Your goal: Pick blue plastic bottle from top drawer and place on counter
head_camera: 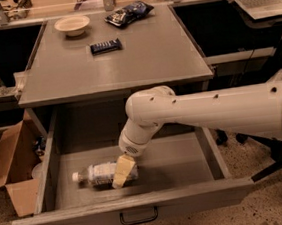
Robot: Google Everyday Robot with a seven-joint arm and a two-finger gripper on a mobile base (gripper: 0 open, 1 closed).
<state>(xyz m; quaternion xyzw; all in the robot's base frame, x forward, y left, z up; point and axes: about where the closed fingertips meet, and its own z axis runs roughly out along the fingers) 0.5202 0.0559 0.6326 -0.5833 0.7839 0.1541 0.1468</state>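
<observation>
We look down from high in front, the counter (140, 59) at 12 o'clock. The gripper (123, 170) is near us at 6 o'clock, inside the top drawer (190, 202).

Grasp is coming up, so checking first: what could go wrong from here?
The bottle lies on its side in the drawer, so it may roll. The gripper sits over its base end, off-centre, so it could swing when lifted. The arm may bump the nearby counter edge.

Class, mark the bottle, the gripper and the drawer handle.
bottle (99, 173): camera view, on its label.
gripper (118, 181): camera view, its tip, at the bottle in the drawer (176, 163).
drawer handle (139, 221): camera view, middle of the bar.
</observation>
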